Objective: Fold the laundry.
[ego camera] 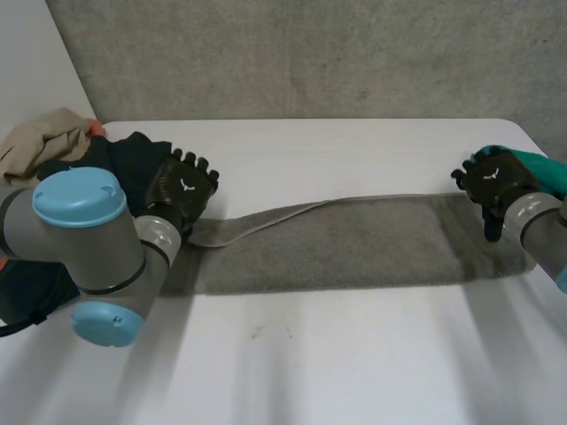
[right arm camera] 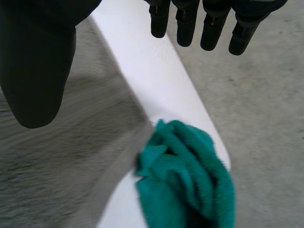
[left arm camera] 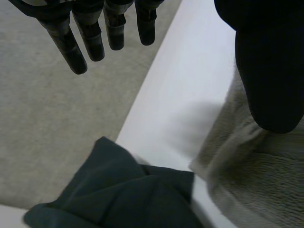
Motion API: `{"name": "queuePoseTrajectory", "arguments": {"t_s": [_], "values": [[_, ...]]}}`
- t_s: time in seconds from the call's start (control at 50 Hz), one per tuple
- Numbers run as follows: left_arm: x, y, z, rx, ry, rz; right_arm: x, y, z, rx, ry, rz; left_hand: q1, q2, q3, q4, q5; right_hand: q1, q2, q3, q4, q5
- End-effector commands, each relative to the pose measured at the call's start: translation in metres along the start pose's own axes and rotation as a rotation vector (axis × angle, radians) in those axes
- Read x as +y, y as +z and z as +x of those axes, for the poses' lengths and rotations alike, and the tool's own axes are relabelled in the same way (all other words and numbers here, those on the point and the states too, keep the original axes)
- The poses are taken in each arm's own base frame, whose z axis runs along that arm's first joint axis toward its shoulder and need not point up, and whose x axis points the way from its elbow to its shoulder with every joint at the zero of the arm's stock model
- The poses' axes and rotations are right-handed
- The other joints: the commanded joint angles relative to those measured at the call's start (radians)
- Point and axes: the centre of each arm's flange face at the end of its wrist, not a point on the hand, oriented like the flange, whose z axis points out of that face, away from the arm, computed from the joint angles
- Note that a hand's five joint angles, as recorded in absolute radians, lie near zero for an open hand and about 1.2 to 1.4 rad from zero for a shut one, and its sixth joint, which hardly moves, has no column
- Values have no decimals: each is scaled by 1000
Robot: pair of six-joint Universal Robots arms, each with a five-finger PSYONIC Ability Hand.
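I see the grey towel (ego camera: 354, 243) spread as a long band across the white bench (ego camera: 354, 150). Left hand (ego camera: 182, 189) over its left end, right hand (ego camera: 490, 184) over its right end; fingers (left arm camera: 90, 38) of both straight, released. Dark cloth (ego camera: 120, 159) lies beside the left hand, green cloth (ego camera: 542, 170) beside the right.

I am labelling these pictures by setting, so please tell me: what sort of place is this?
Probably a robot test bench, not a home: a white table on grey concrete, one grey towel spread out, and a green cloth and a dark cloth heaped at its ends.
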Motion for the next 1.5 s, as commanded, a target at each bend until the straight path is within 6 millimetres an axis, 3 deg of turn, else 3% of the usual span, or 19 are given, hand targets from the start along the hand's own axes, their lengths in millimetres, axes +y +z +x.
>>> {"name": "queuePoseTrajectory", "arguments": {"t_s": [0.02, 0.2, 0.24, 0.32, 0.36, 0.42, 0.54, 0.62, 0.82, 0.92, 0.98, 1.0, 1.02, 1.08, 1.16, 1.28, 1.38, 1.42, 1.5], "values": [[31, 28, 14, 48, -6, -30, 14, -11, -16, -76, 16, -31, 8, -3, -9, -4, -24, -53, -35, -39, -35, -44], [46, 73, 7, -22, -38, -2, 25, -17, -20, -90, 31, -68, 119, 108, 102, 107, 87, -53, -35, -39, -35, -44], [39, 87, -12, -130, -65, 27, 29, -18, -16, -78, 36, -78, 266, 254, 249, 253, 234, -53, -35, -39, -35, -44], [44, 96, -47, -332, -177, 14, 28, -22, -11, -59, 35, -72, 261, 249, 244, 248, 229, -53, -35, -39, -35, -44], [39, 95, -54, -371, -207, 27, 27, -25, -9, -54, 37, -71, 258, 246, 241, 245, 226, -53, -35, -39, -35, -44], [28, 86, -53, -359, -223, 50, 29, -28, -3, -43, 42, -75, 223, 211, 206, 210, 191, -53, -35, -39, -35, -44], [17, 59, -18, -239, -213, 51, 35, -34, 8, -43, 62, -69, 193, 182, 176, 181, 161, -53, -35, -39, -35, -44], [10, 39, -6, -192, -208, 43, 44, -35, 16, -42, 77, -83, 161, 150, 144, 149, 129, -49, -31, -35, -31, -40], [-5, -2, -2, -146, -214, 50, 63, -30, 23, -59, 118, -93, 140, 129, 123, 128, 108, 86, 104, 101, 104, 95], [-10, -10, -3, -142, -217, 62, 80, -16, 10, -114, 147, -96, 140, 129, 123, 128, 108, 180, 198, 195, 198, 189], [-11, -12, -4, -145, -218, 63, 91, -6, 6, -120, 148, -107, 138, 126, 121, 125, 105, 423, 440, 437, 441, 432], [-11, -12, -4, -145, -218, 63, 95, -3, 6, -117, 150, -112, 138, 126, 121, 125, 105, 621, 639, 636, 640, 630], [-10, -12, -4, -144, -216, 62, 99, 1, 9, -106, 153, -113, 129, 117, 112, 116, 97, 1112, 1130, 1126, 1130, 1121], [-11, -12, -5, -148, -217, 64, 106, 4, 18, -64, 151, -132, 123, 111, 106, 110, 91, 1168, 1186, 1183, 1187, 1177], [-17, -16, -13, -167, -219, 77, 130, 2, 47, 130, 114, -218, 123, 111, 106, 110, 91, 1168, 1186, 1183, 1187, 1177], [-25, -27, -23, -183, -222, 101, 108, -18, 98, 341, -21, -188, 114, 102, 97, 102, 82, 1168, 1186, 1183, 1187, 1177], [-34, -37, -35, -212, -228, 124, 102, -19, 108, 363, -118, -182, 105, 93, 88, 93, 73, 1168, 1186, 1183, 1187, 1177], [-35, -40, -37, -214, -228, 127, 97, -18, 107, 363, -141, -170, 105, 93, 88, 93, 73, 1168, 1186, 1183, 1187, 1177], [-35, -46, -38, -216, -228, 127, 48, -11, 68, 284, -166, -35, 102, 91, 85, 90, 70, 1168, 1186, 1183, 1187, 1177]]}}
